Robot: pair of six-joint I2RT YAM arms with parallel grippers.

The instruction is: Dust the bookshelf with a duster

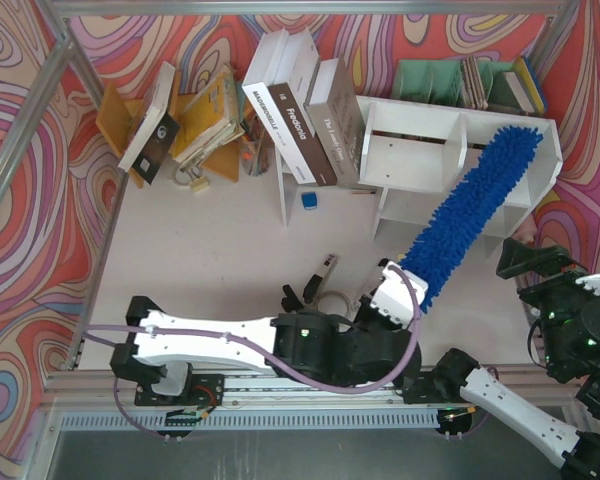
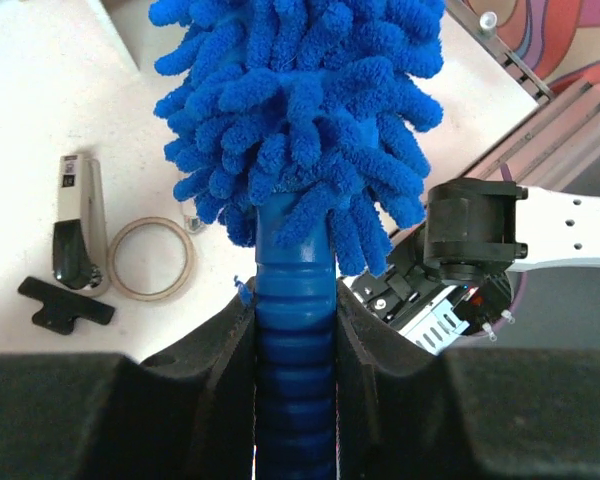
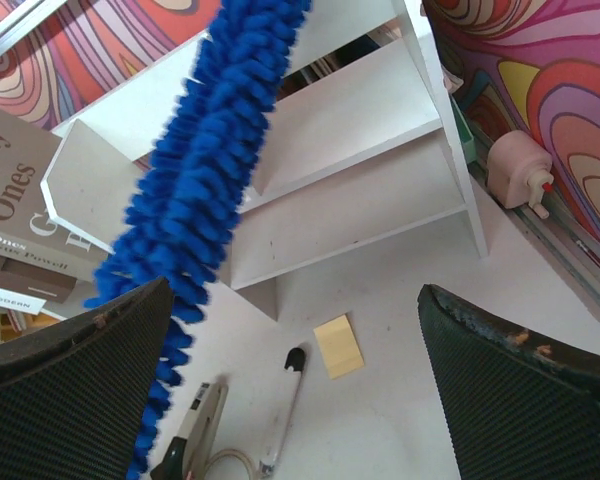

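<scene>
Blue shaggy microfibre duster (image 1: 475, 210) is clamped by its ribbed blue handle in my left gripper (image 2: 295, 325), over the front of the white surface (image 1: 210, 250), right of the middle. The head runs diagonally away to the right, across the right compartment of the white wooden two-compartment bookshelf (image 1: 420, 118). Its tip is at the shelf's far right corner; contact I can't confirm. My right gripper (image 3: 300, 390) hangs near right of the shelf, jaws wide apart, empty. Thick books (image 1: 300, 110) stand tilted just left of the shelf.
</scene>
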